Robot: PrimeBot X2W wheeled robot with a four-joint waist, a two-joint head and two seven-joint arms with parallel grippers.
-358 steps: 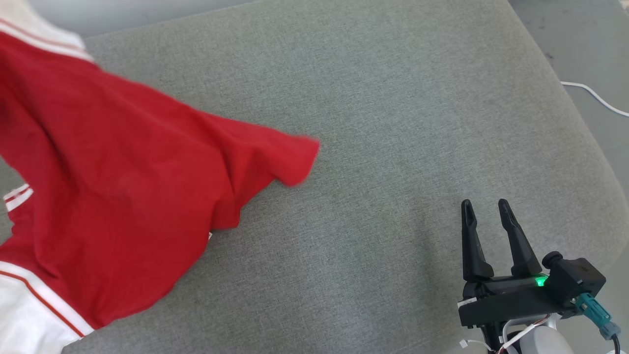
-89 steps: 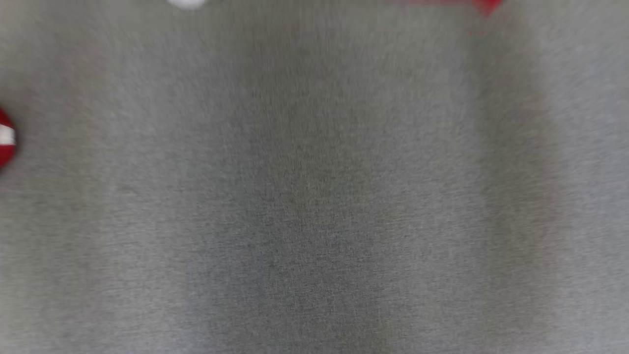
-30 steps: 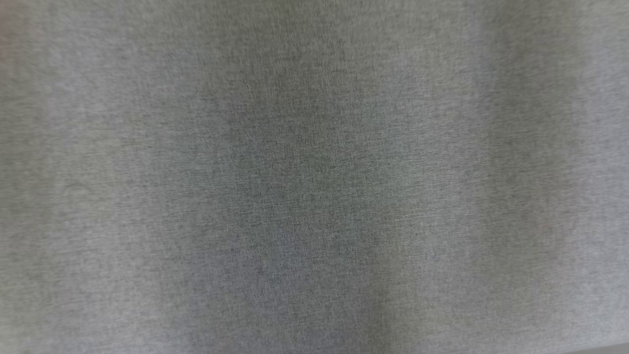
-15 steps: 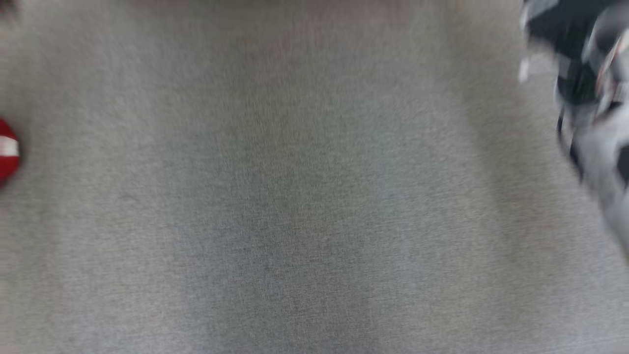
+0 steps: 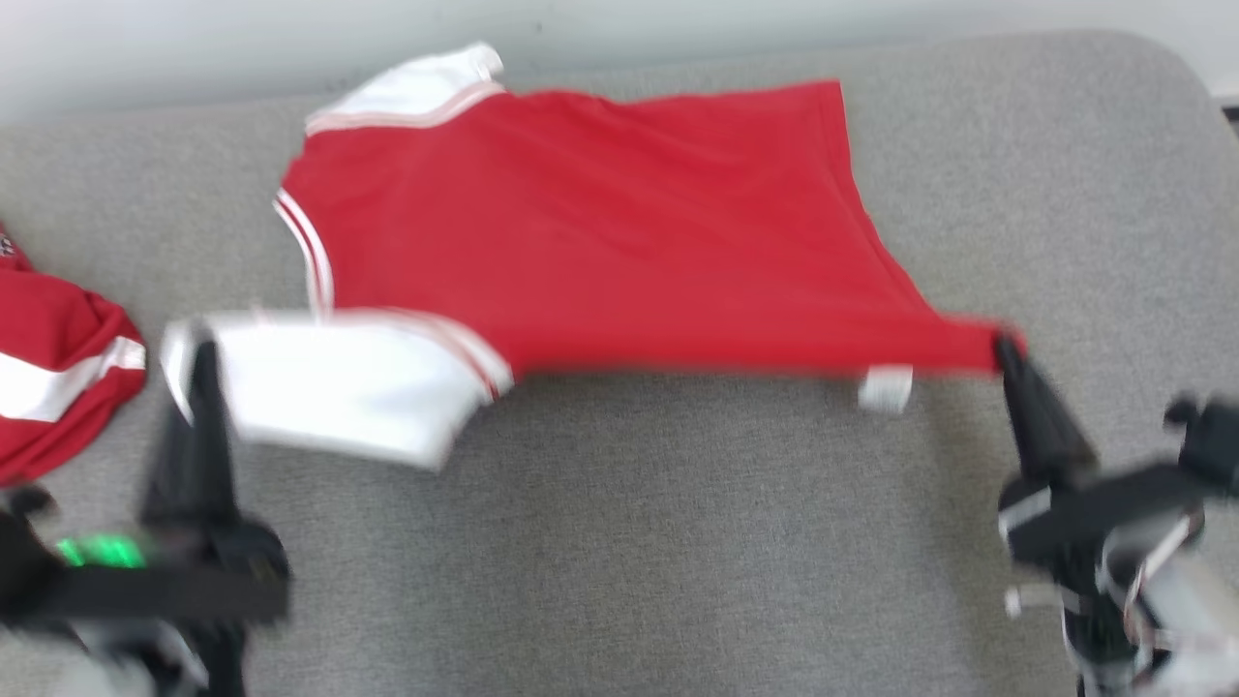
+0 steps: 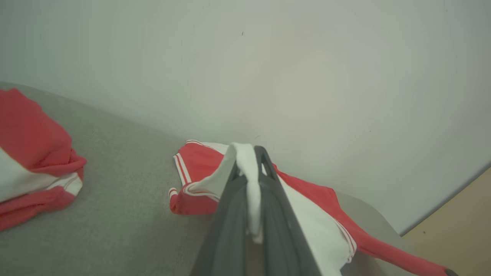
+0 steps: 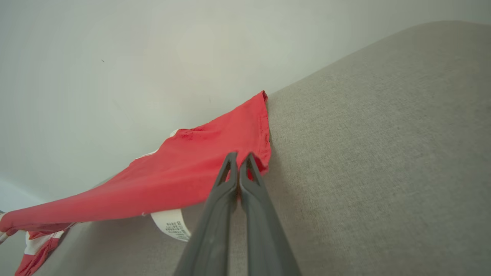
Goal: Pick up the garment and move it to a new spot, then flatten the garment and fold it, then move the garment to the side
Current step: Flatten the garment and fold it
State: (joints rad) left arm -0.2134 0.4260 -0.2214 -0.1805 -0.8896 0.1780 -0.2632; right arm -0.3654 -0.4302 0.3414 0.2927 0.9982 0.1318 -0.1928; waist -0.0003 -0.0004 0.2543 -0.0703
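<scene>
Red garment (image 5: 600,223) with white sleeves, spread on the grey cushion (image 5: 678,542) close to the wall (image 5: 194,39). Its near edge is stretched between the two pincers. The left gripper (image 5: 200,353) is clamped on the white sleeve (image 5: 339,378). The right gripper (image 5: 1007,348) is closed on the red hem corner. The long axis runs left to right, with the sleeves toward the robot's left and the hem toward its right. A care label (image 5: 886,389) hangs from the near edge.
</scene>
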